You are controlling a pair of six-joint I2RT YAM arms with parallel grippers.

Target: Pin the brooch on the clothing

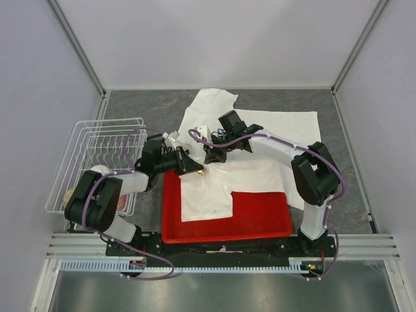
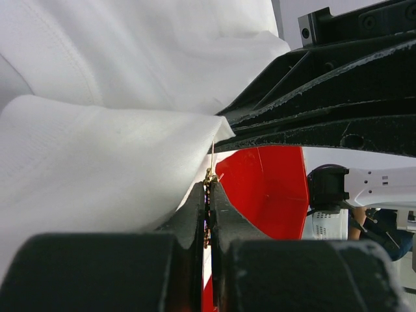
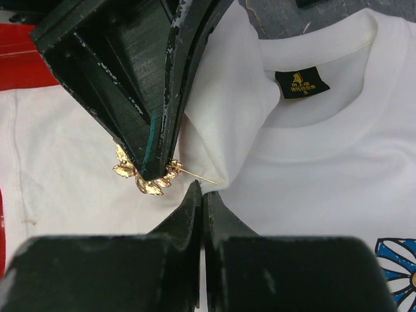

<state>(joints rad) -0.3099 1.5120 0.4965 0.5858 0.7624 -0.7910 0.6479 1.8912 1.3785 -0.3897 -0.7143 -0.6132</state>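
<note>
The white T-shirt (image 1: 266, 130) lies over the red tray and the table. Its blue daisy print (image 3: 398, 270) shows at the lower right of the right wrist view. My left gripper (image 1: 193, 167) is shut on the gold leaf-shaped brooch (image 3: 146, 179). The brooch's thin pin points at a pinched fold of cloth, and its tip touches the fold. In the left wrist view the brooch (image 2: 208, 177) sits between my shut fingers (image 2: 227, 214). My right gripper (image 3: 203, 190) is shut on that raised fold of the T-shirt (image 3: 312, 162), just below the collar.
A red tray (image 1: 260, 224) lies under the shirt's lower part near the arm bases. A white wire basket (image 1: 97, 162) stands at the left. The two grippers are almost touching over the shirt. Grey walls enclose the table.
</note>
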